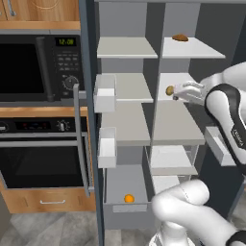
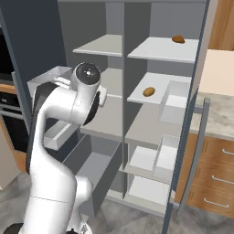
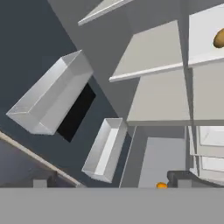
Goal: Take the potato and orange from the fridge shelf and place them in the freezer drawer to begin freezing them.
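Right under your base camera the arm (image 1: 192, 211) bulks up from the lower right, elbow high, its forearm in front of the open fridge.

You will find the potato (image 1: 169, 90) on the second shelf (image 1: 180, 79) of the right column, close to that shelf's front left corner. From the right base camera the potato (image 2: 149, 92) sits near the front edge of the same shelf (image 2: 160, 87). Your claw (image 1: 178, 93) is well away from it, out in front of the fridge; its white fingers point past the potato, but you cannot tell from these pictures whether the claw is open or closed. In the hand camera the potato (image 3: 219, 38) shows at the right edge, on the pale shelf (image 3: 203, 39).

Your orange (image 1: 129, 198) already lies in the drawer (image 1: 126, 207), pulled out at the bottom of the left column, close behind the grey front panel and near its middle. The hand camera catches the orange (image 3: 162, 185) low down, on the drawer floor (image 3: 162, 159).

Farther out, a darker brown lump (image 1: 180, 37) rests on the top right shelf, toward its back. Pale bins (image 1: 106, 146) hang on the left door (image 1: 91, 120). Beyond that door you have a microwave (image 1: 41, 67) above an oven (image 1: 43, 153).
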